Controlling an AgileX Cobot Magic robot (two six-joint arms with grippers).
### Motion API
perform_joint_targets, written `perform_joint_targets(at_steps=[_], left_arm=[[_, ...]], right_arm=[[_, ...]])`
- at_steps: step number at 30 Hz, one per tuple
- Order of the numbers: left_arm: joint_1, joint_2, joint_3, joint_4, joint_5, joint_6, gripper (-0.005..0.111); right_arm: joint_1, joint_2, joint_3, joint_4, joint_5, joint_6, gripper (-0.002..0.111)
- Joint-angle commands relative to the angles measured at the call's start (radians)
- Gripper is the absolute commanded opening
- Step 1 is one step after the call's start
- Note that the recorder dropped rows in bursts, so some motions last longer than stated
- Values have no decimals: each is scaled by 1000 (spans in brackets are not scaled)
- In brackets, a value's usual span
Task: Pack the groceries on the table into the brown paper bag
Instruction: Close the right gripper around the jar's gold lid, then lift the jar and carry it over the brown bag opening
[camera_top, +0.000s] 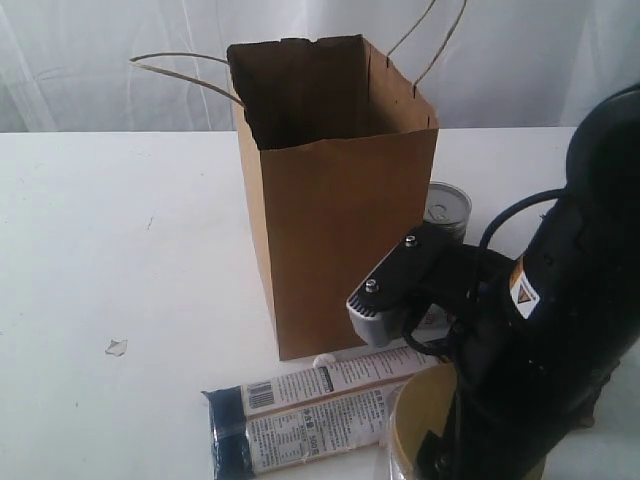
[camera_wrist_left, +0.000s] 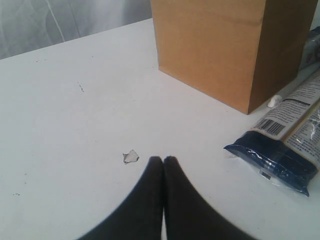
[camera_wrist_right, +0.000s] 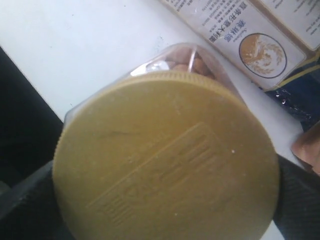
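The brown paper bag (camera_top: 340, 200) stands upright and open-topped in the middle of the white table (camera_top: 120, 230). A dark silver-lidded can (camera_top: 447, 212) peeks out behind its right side. In front of it lies the long navy-tan packet (camera_top: 300, 410). The gold-lidded jar (camera_top: 420, 430) stands at the front right under my right arm (camera_top: 540, 330). Its lid (camera_wrist_right: 165, 160) fills the right wrist view, and my right gripper (camera_wrist_right: 165, 200) is open with one dark finger (camera_wrist_right: 30, 200) on each side of it. My left gripper (camera_wrist_left: 163, 160) is shut and empty, held well above the table, pointing nearly level.
A tiny clear wrapper scrap (camera_top: 117, 347) lies left of the bag, beyond and below my left fingertips (camera_wrist_left: 131, 156). A small white object (camera_wrist_left: 272, 101) rests at the bag's (camera_wrist_left: 225, 45) front corner. A brown pouch corner (camera_wrist_right: 310, 147) shows by the jar. White curtains hang behind the table.
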Motion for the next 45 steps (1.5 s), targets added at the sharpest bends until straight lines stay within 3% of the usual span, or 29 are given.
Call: perform_joint_targets(at_steps=[1, 11, 22, 34, 40, 45], left_arm=[[1, -5, 4, -11, 5, -5, 0], [1, -5, 4, -11, 5, -5, 0], [1, -5, 4, -11, 5, -5, 0], [1, -5, 4, -11, 5, -5, 0], [1, -5, 4, -11, 5, -5, 0], [1, -5, 4, -11, 5, -5, 0]], right_arm=[[5, -24, 17, 10, -13, 29, 1], [5, -210, -62, 6, 51, 87, 0], [5, -372, -264, -101, 49, 96, 0], [5, -382, -476, -125, -90, 121, 0], [5, -375, -518, -144, -240, 121, 0], [5, -334, -547, -159, -238, 110, 0]])
